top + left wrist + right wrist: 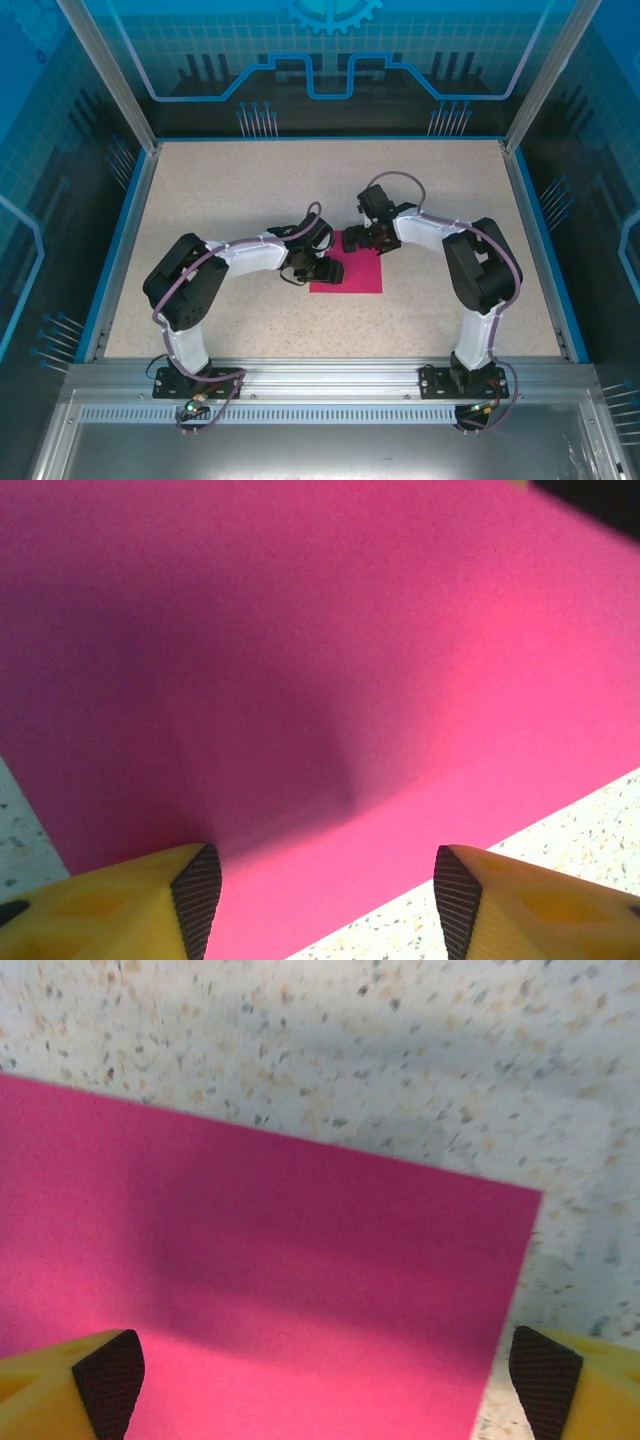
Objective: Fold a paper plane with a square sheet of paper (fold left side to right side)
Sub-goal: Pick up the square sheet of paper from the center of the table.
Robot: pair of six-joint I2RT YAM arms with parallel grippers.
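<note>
The square sheet of paper [352,272] lies flat on the table [250,190], about midway between my two arms. It is one single sheet, thin, matte, magenta-pink and unmarked, with straight edges and sharp corners. In the right wrist view I can see one clean corner of the sheet [270,1290] against the tabletop [400,1050], which is a pale, speckled, stone-like surface with brown and grey flecks. In the left wrist view the paper [320,680] is not perfectly flat. There is a soft shaded bump or dimple near the gap between the fingers, and I cannot tell whether it rises or dips.

I count two grippers, each with two fingers. The left gripper [320,270] sits over the sheet's left edge. From its own camera, the left gripper [320,890] has its jaws apart, and the sheet's near edge and a strip of table [570,845] run across the gap. Its fingers [100,915] are smooth yellow plastic wedges tipped with black, cross-hatched pads [197,890].

The right gripper [358,238] is at the sheet's far edge. In its wrist view the right gripper [325,1370] has its jaws spread wide, with one textured black pad [108,1365] over the paper and the other [545,1370] beyond the sheet's edge, over the table. Neither pair of jaws is clamped on anything I can see.
</note>
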